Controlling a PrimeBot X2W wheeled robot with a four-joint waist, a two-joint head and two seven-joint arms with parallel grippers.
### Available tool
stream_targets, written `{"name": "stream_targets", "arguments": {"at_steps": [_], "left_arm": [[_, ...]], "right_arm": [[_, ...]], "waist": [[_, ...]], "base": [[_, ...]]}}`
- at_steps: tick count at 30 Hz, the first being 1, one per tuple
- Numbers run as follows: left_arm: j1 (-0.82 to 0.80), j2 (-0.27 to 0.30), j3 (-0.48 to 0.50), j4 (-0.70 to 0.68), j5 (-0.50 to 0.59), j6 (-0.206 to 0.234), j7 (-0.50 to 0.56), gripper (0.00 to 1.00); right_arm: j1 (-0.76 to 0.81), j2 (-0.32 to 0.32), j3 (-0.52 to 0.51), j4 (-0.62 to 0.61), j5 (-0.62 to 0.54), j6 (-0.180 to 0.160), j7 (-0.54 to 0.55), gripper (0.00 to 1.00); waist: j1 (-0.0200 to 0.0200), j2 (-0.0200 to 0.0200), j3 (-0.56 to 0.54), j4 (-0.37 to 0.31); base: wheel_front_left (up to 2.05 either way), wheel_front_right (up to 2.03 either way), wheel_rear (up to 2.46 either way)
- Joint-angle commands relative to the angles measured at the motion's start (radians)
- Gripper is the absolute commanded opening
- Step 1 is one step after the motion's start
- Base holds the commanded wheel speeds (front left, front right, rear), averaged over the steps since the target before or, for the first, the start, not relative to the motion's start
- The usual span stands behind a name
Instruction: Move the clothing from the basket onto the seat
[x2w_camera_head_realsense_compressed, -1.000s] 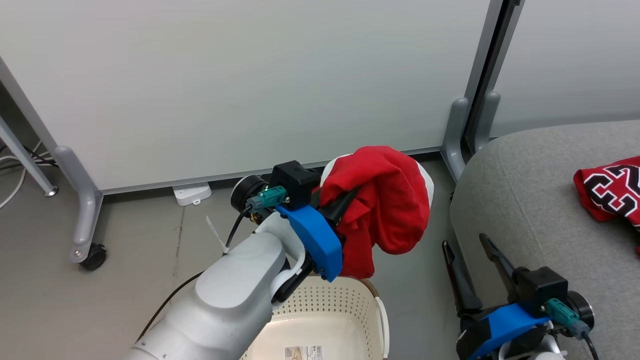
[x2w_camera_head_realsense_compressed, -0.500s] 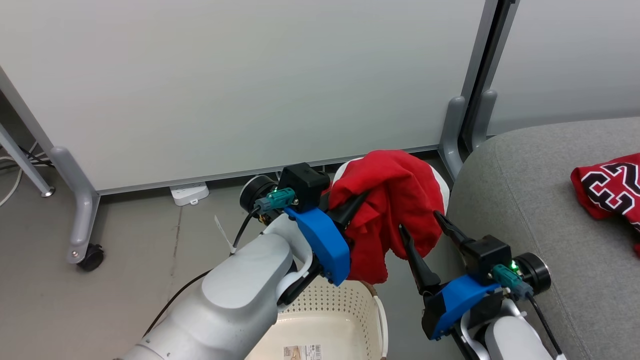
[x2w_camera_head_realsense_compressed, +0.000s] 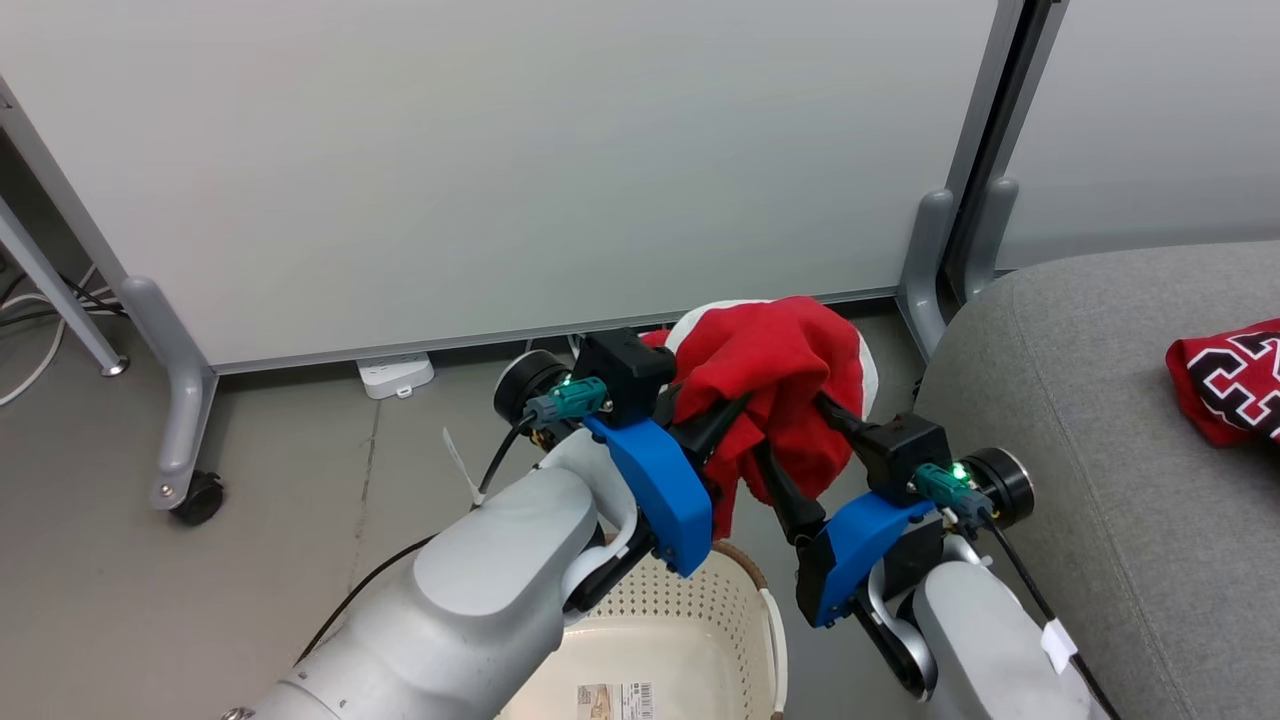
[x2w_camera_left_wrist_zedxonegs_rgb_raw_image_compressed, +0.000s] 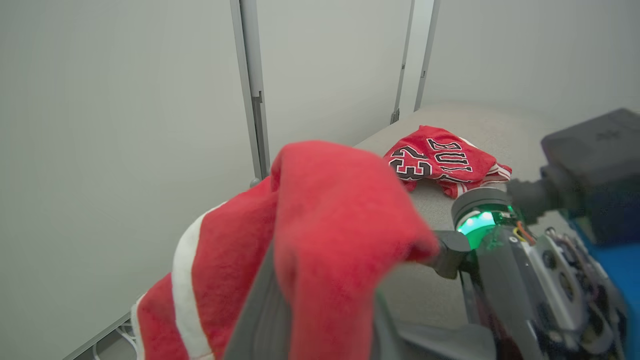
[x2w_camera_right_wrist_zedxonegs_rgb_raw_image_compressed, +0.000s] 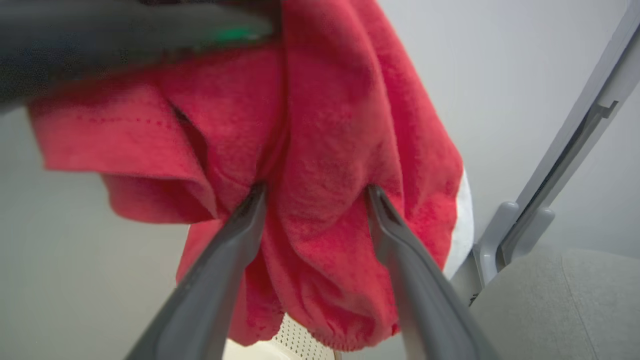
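Right gripper has moved in, jaws apart around one garment clamped by left gripper (second garment on seat).

White partition panels, power strip — grey floor

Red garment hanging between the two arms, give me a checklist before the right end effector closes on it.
1. Left end effector grips the red garment: ok.
2. Right end effector open, fingers straddling a fold: ok.
3. Garment hangs above the basket: ok.
4. Seat has bare space beside the jersey: ok.
5. How firmly the left grip holds: cannot tell.
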Motion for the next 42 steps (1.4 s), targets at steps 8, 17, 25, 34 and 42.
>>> {"name": "stream_targets", "arguments": {"at_steps": [8, 17, 25, 34, 42], "left_arm": [[-0.017, 0.002, -0.016, -0.002, -0.018, 0.000, -0.007, 0.00], [-0.016, 0.002, -0.044, -0.004, -0.042, 0.000, -0.007, 0.00], [-0.009, 0.001, -0.072, 0.001, -0.064, -0.001, -0.007, 0.00], [-0.015, 0.001, -0.063, 0.009, -0.069, 0.001, -0.008, 0.00], [-0.012, 0.001, -0.051, 0.009, -0.059, 0.005, -0.008, 0.00]], "right_arm": [[-0.099, 0.002, 0.062, 0.085, 0.035, -0.001, -0.042, 1.00], [-0.168, 0.003, 0.081, 0.166, 0.044, -0.001, -0.071, 1.00], [-0.200, 0.003, 0.103, 0.235, 0.049, -0.001, -0.099, 0.00], [-0.190, 0.002, 0.132, 0.281, 0.077, -0.001, -0.114, 0.00], [-0.199, 0.002, 0.137, 0.302, 0.094, -0.001, -0.126, 0.00]], "waist": [[-0.0001, 0.0000, 0.002, 0.001], [-0.0001, 0.0000, -0.003, 0.006], [-0.0001, 0.0000, -0.013, 0.022], [-0.0001, 0.0000, -0.018, 0.024], [-0.0001, 0.0000, -0.018, 0.007]], "base": [[0.00, 0.00, 0.00], [0.00, 0.00, 0.00], [0.00, 0.00, 0.00], [0.00, 0.00, 0.00], [0.00, 0.00, 0.00]]}}
